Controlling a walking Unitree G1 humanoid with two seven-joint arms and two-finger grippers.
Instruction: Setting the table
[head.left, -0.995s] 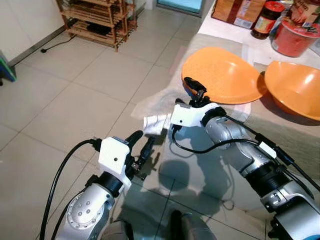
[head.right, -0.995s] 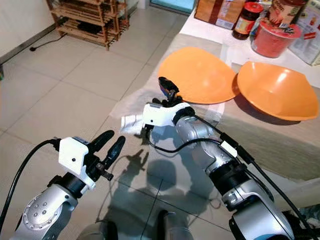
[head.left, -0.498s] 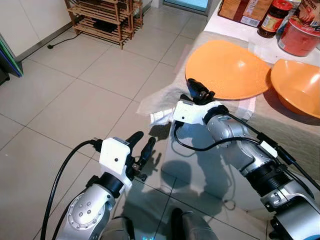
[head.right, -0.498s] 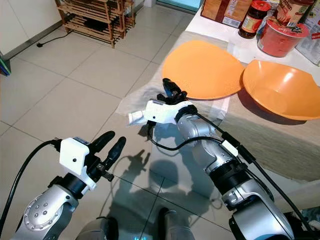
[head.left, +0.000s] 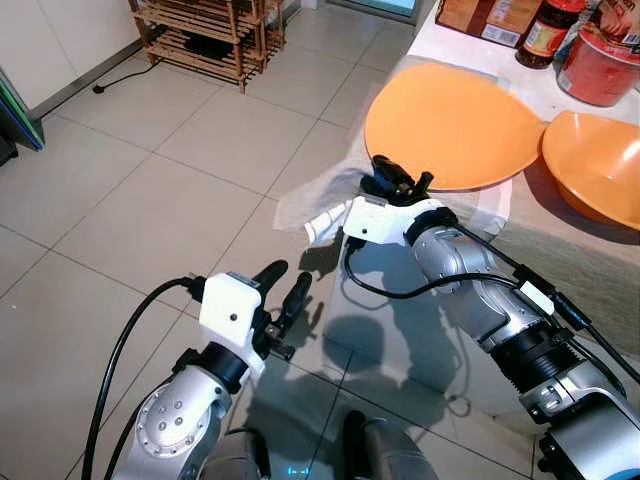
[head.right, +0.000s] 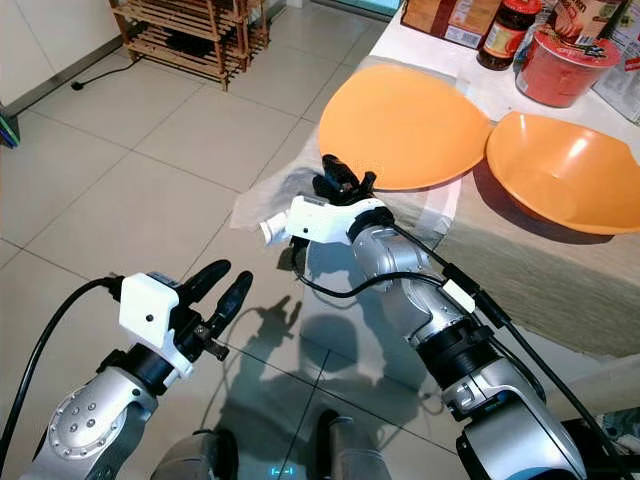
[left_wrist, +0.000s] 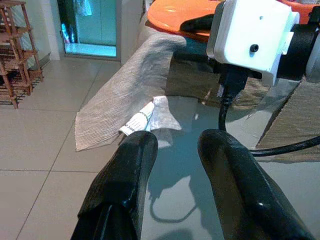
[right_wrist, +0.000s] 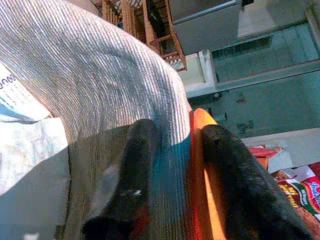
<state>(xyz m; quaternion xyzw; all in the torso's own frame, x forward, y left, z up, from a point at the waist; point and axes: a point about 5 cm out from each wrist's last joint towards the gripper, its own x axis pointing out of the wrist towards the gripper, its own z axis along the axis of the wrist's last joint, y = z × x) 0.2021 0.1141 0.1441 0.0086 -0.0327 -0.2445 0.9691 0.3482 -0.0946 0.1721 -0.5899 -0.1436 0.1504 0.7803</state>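
The right gripper (head.right: 340, 183), fingers slightly parted, sits at the near rim of the orange plate (head.right: 405, 125) in the upper centre, far nearer than the parted left gripper (head.right: 222, 290).

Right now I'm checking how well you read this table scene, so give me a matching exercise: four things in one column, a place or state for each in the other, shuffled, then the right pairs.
Things:
1. flat orange plate
2. orange bowl
3. red tub
4. left gripper

Places or states:
A. fingers apart, over the floor tiles
B. at the far edge of the table, next to a dark jar
C. at the table's corner, right gripper at its near rim
D. on the grey cloth, to the right of the flat plate

Pairs: 1-C, 2-D, 3-B, 4-A
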